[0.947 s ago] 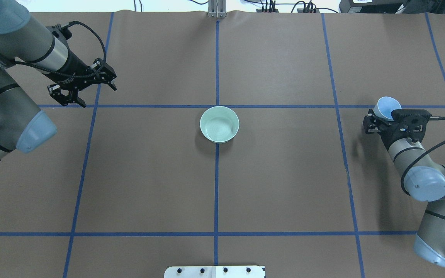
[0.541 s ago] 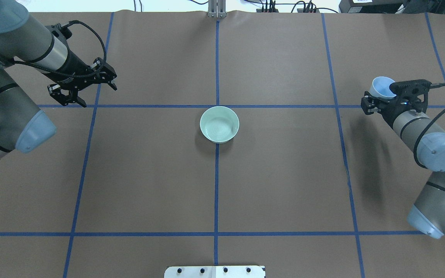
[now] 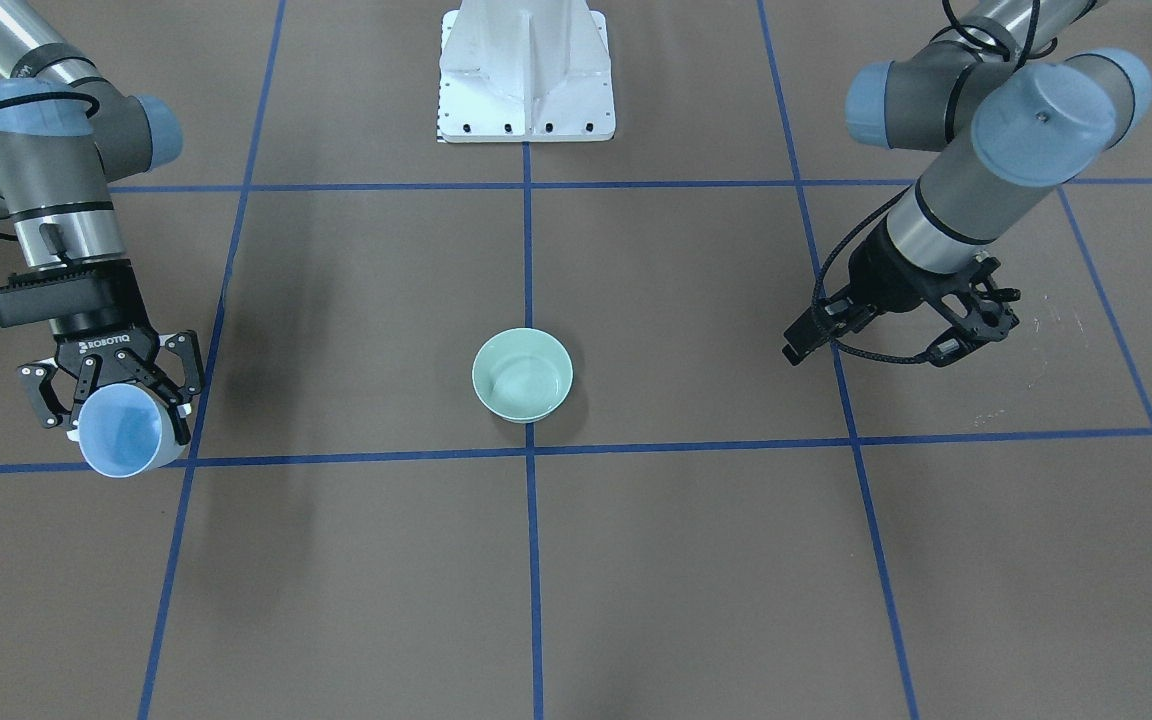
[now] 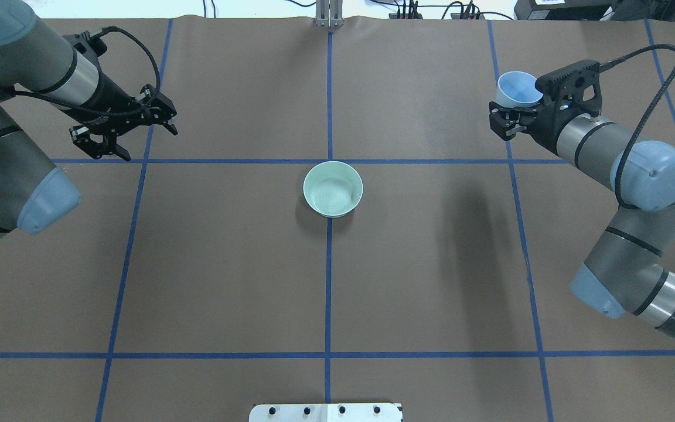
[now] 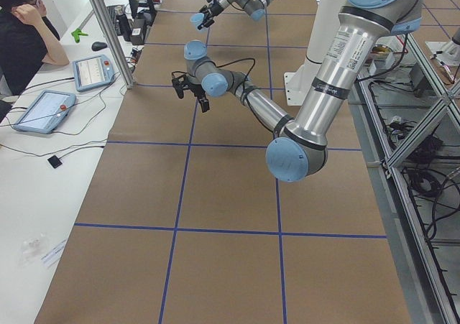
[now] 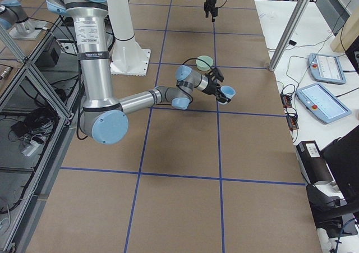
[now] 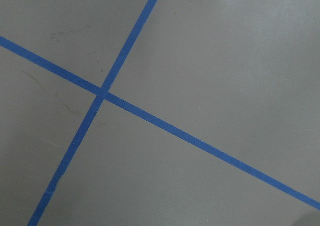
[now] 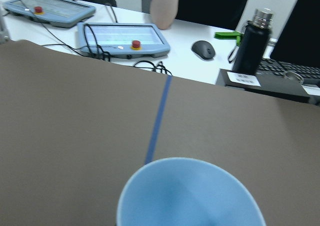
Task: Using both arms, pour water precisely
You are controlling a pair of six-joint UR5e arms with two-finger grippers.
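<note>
My right gripper [image 4: 510, 112] is shut on a light blue cup [image 4: 516, 88], held tipped well over above the table at the far right. The same cup [image 3: 121, 437] shows below the right gripper [image 3: 111, 395] in the front-facing view, and its rim [image 8: 190, 193] fills the bottom of the right wrist view. No water can be made out in it. A pale green bowl [image 4: 333, 189] stands at the table's centre on the blue tape line. My left gripper [image 4: 145, 142] hovers open and empty at the far left. The left wrist view shows only the table and crossed tape.
Blue tape lines [image 4: 329, 264] divide the brown table into a grid. The white pedestal base [image 3: 526, 70] sits at the robot's side. Beyond the far edge are tablets [image 8: 122, 38], a mouse, a black bottle [image 8: 252, 40] and a seated person [image 5: 21, 29].
The right arm has raised the blue cup and carried it farther from the robot and toward the centre. The left arm has barely shifted.
</note>
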